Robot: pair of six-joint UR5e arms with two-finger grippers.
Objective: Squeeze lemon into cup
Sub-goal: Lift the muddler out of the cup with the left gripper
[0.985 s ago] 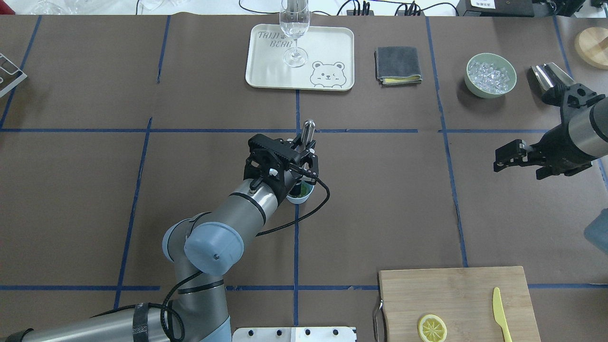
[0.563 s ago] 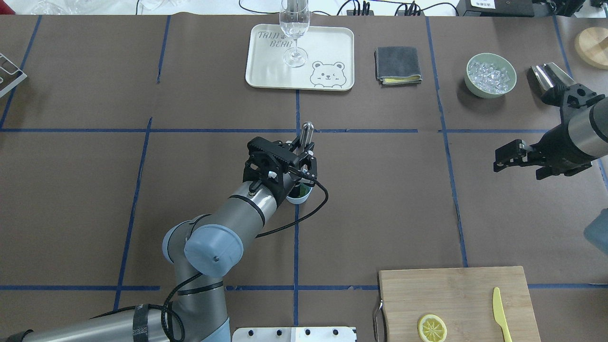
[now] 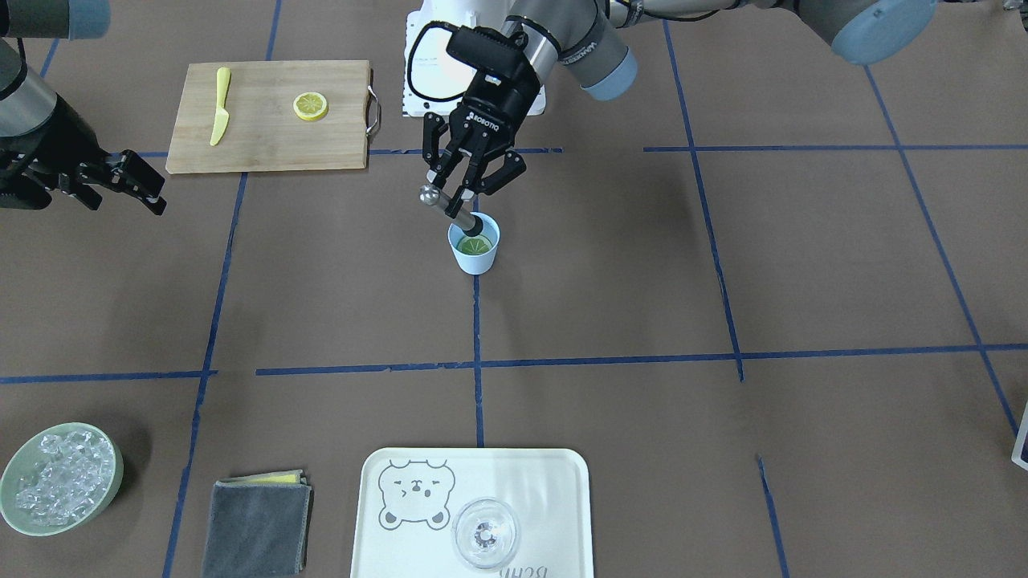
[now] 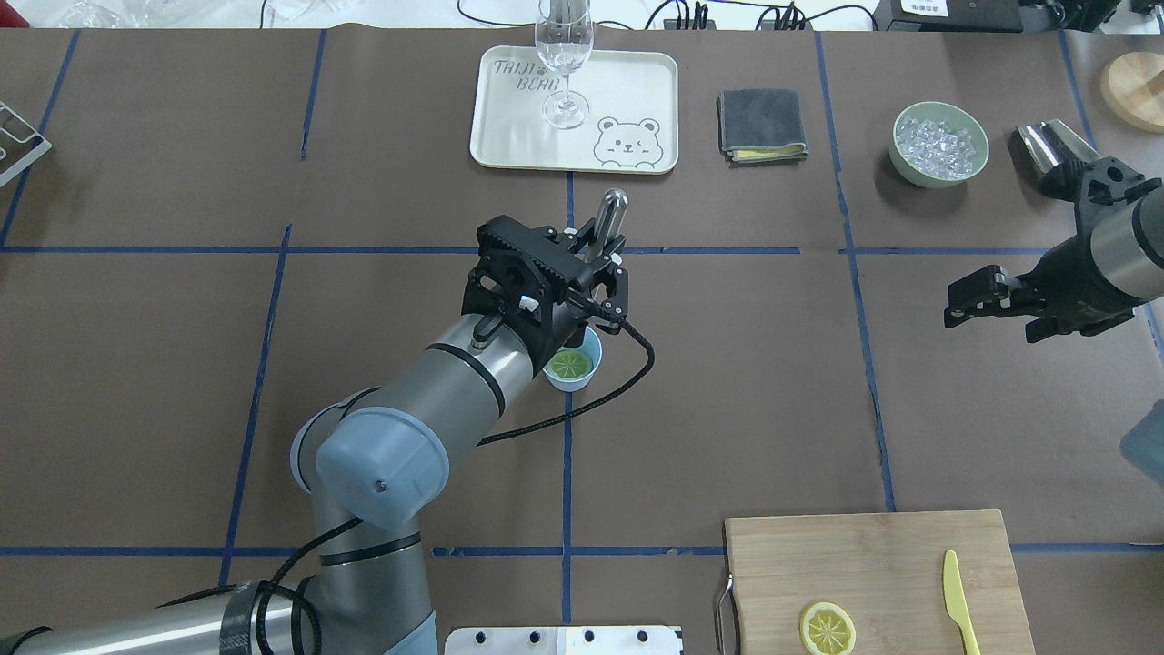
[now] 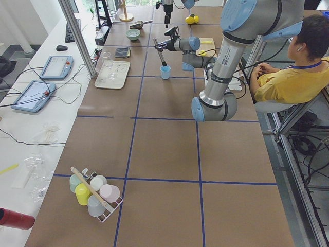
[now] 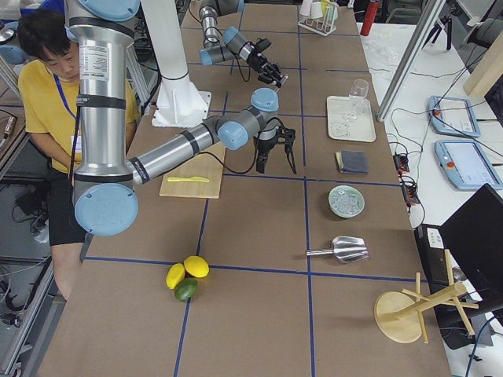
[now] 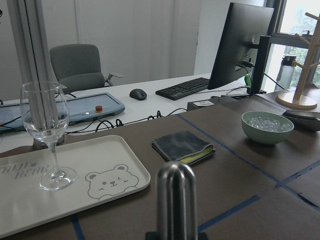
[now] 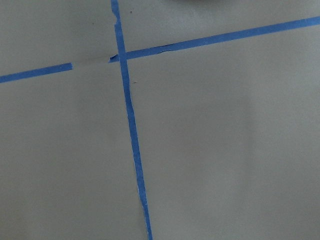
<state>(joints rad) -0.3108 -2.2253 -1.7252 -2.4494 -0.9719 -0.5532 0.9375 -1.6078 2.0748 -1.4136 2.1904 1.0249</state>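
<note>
The light-blue cup (image 4: 584, 375) stands on the table's middle line, also in the front view (image 3: 475, 255). A lemon slice (image 4: 568, 365) lies flat inside it, greenish-looking (image 3: 474, 244). My left gripper (image 4: 596, 264) is shut on a steel muddler (image 4: 614, 205) and holds it tilted over the cup (image 3: 462, 193). The muddler's black lower end (image 3: 468, 224) is at the cup's mouth. A second lemon slice (image 4: 827, 628) lies on the cutting board (image 4: 873, 555). My right gripper (image 4: 964, 305) hangs open and empty far to the right.
A yellow knife (image 4: 955, 600) lies on the board. At the back are a bear tray (image 4: 509, 136) with a wine glass (image 4: 564, 55), a grey cloth (image 4: 762, 125), a green bowl of ice (image 4: 939, 144) and a metal scoop (image 4: 1046, 146).
My left gripper has risen with the muddler. The cup's inside and the slice in it have come into view. The right arm has not moved.
</note>
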